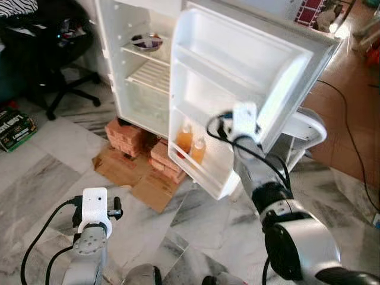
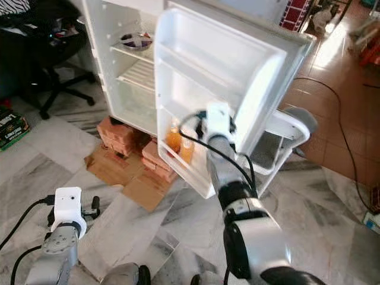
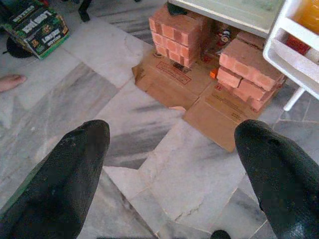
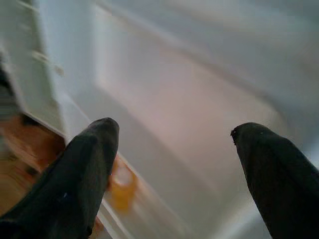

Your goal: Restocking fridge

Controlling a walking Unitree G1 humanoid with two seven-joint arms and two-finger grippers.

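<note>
White fridge (image 1: 133, 89) stands open on brick stacks (image 1: 127, 136), door (image 1: 237, 77) swung wide toward the robot. Two orange bottles (image 1: 191, 144) sit upright side by side in the bottom door shelf (image 1: 199, 175), at its end nearest the fridge body. Middle and upper door shelves above them show white plastic. Inside the fridge, a dark bowl (image 1: 146, 41) rests on the upper wire shelf (image 1: 151, 53); another wire shelf below it. Flattened cardboard (image 1: 136, 175) lies on the marble floor (image 1: 35, 178) under and in front of the bricks.

Right gripper (image 4: 172, 164) is raised up to the inner face of the door, just above and beside the bottles, fingers (image 4: 84, 164) spread apart with nothing between them; wrist view is blurred. Left gripper (image 3: 169, 169) hovers well above the floor, well apart from the fridge, fingers (image 3: 70, 169) also spread wide, nothing held.

Black office chair (image 1: 56, 53) stands at the fridge's left. Green box (image 1: 15, 127) lies on the floor near it. White plastic stool (image 1: 300, 133) sits behind the door. A person's bare foot (image 3: 12, 81) shows in the left wrist view.
</note>
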